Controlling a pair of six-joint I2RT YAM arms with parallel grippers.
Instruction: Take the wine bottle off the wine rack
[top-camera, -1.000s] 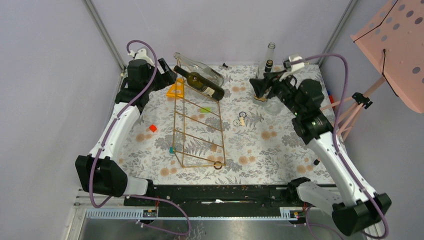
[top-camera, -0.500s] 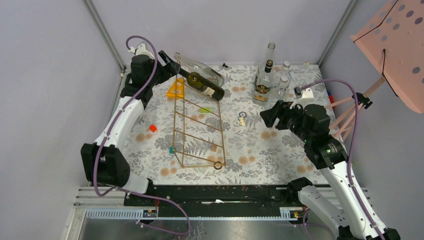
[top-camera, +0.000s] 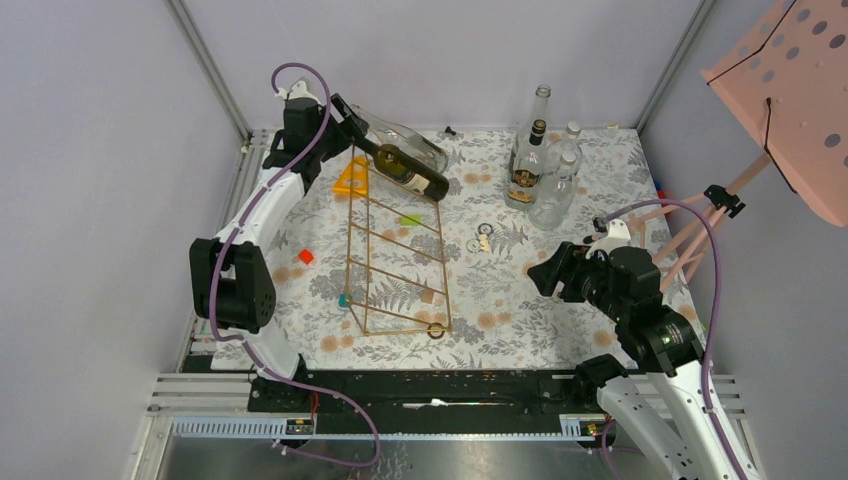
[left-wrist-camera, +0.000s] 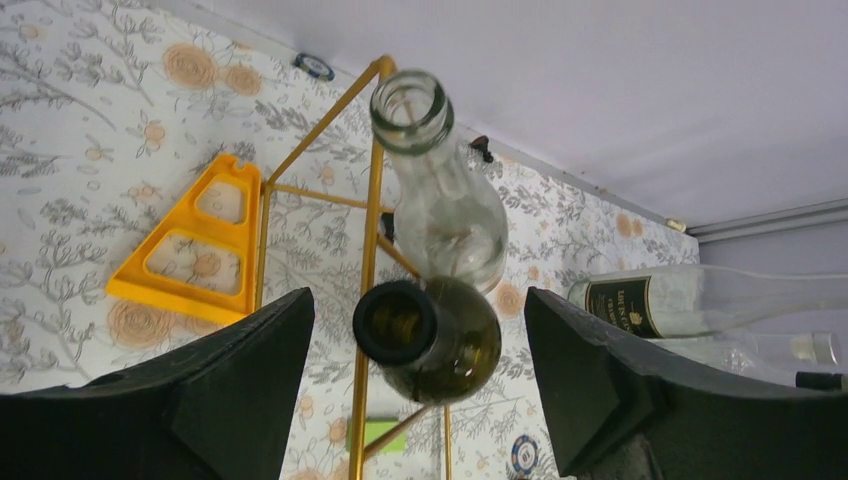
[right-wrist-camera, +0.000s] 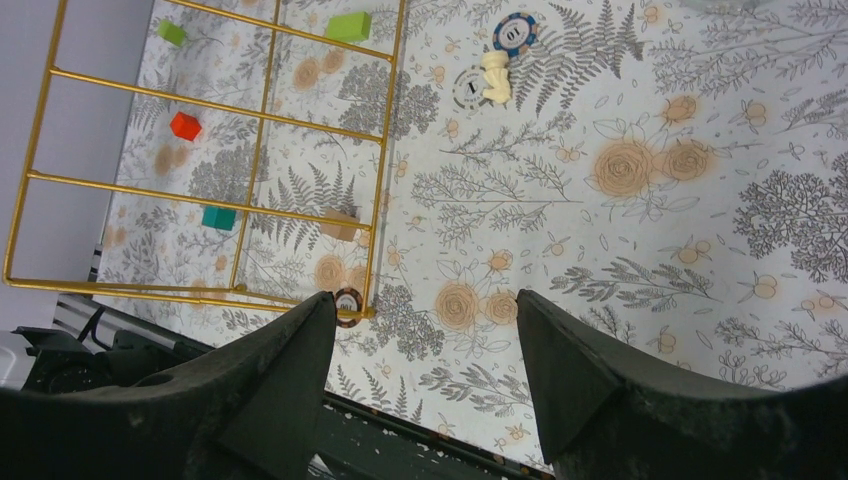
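The gold wire wine rack (top-camera: 395, 245) stands slanted at the table's middle left. A dark green wine bottle (top-camera: 405, 170) and a clear empty bottle (top-camera: 400, 135) lie across its top rungs, necks toward the back left. My left gripper (top-camera: 340, 120) is open at those necks; in the left wrist view (left-wrist-camera: 420, 360) the dark bottle's mouth (left-wrist-camera: 397, 322) sits between the fingers, untouched, with the clear bottle (left-wrist-camera: 440, 200) just above it. My right gripper (top-camera: 550, 275) is open and empty above the table at the right; its wrist view (right-wrist-camera: 425, 360) shows the rack's lower rungs (right-wrist-camera: 220, 160).
Four bottles (top-camera: 535, 165) stand at the back right. An orange triangle (top-camera: 352, 178) lies by the rack's top. Small blocks and poker chips (top-camera: 480, 238) are scattered on the floral cloth. A pink perforated stand (top-camera: 785, 90) leans at the far right.
My left gripper moved back and right up to the bottle necks on the rack. My right arm drew back from the standing bottles toward the near right.
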